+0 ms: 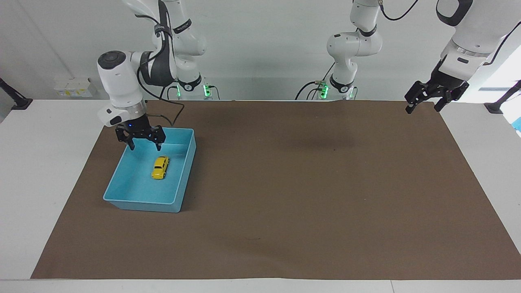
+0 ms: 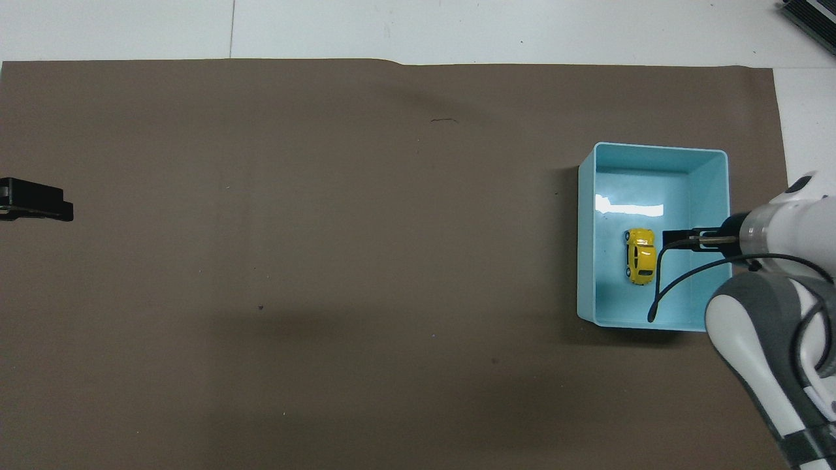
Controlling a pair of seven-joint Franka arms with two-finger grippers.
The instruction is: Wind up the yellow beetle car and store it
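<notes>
The yellow beetle car (image 1: 160, 167) (image 2: 641, 255) rests on its wheels on the floor of a light-blue bin (image 1: 122, 196) (image 2: 586, 235), untouched. My right gripper (image 1: 140, 145) (image 2: 679, 237) hangs open and empty above the middle of the bin, clear of the car. My left gripper (image 1: 423, 105) (image 2: 36, 201) waits open in the air over the mat's side at the left arm's end, holding nothing.
A brown mat (image 1: 285, 195) (image 2: 326, 261) covers most of the white table (image 1: 49, 171). The bin stands on the mat toward the right arm's end. The right arm's cable (image 2: 659, 287) droops over the bin.
</notes>
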